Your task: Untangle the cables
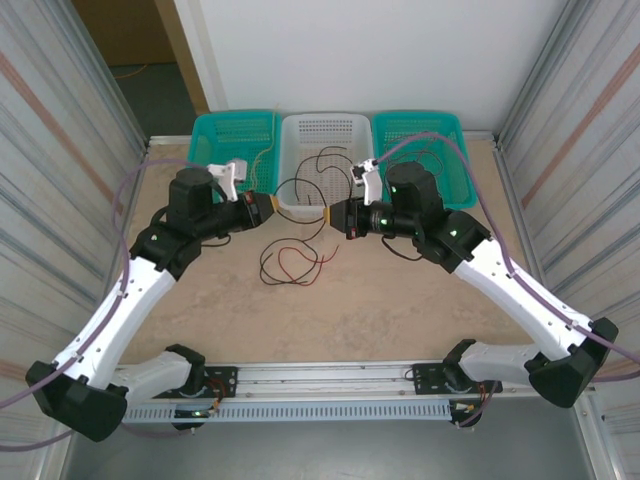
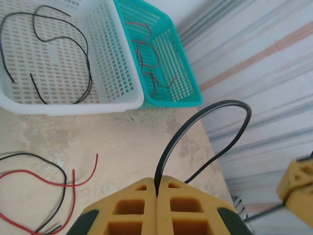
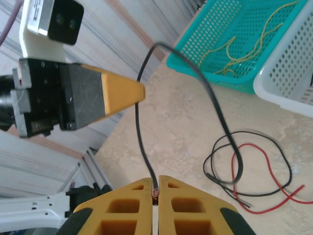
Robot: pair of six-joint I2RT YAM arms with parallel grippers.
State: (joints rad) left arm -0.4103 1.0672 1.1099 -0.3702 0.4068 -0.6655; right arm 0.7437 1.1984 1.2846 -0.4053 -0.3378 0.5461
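A black cable (image 1: 298,181) hangs in an arch between my two grippers above the table. My left gripper (image 2: 157,190) is shut on one stretch of it; from there the cable (image 2: 230,104) loops up and back down. My right gripper (image 3: 155,195) is shut on the cable's bare copper end. In the top view the left gripper (image 1: 272,209) and right gripper (image 1: 332,213) face each other, close together, in front of the white basket. From the arch the cable (image 3: 215,110) runs down into a loose tangle of black and red cables (image 1: 290,264) on the table.
Three baskets line the far edge. The left teal one (image 1: 215,125) holds pale yellow cables (image 3: 244,46), the white one (image 1: 325,122) black cables (image 2: 58,29), the right teal one (image 1: 420,122) reddish cables (image 2: 146,54). Striped curtains flank the table.
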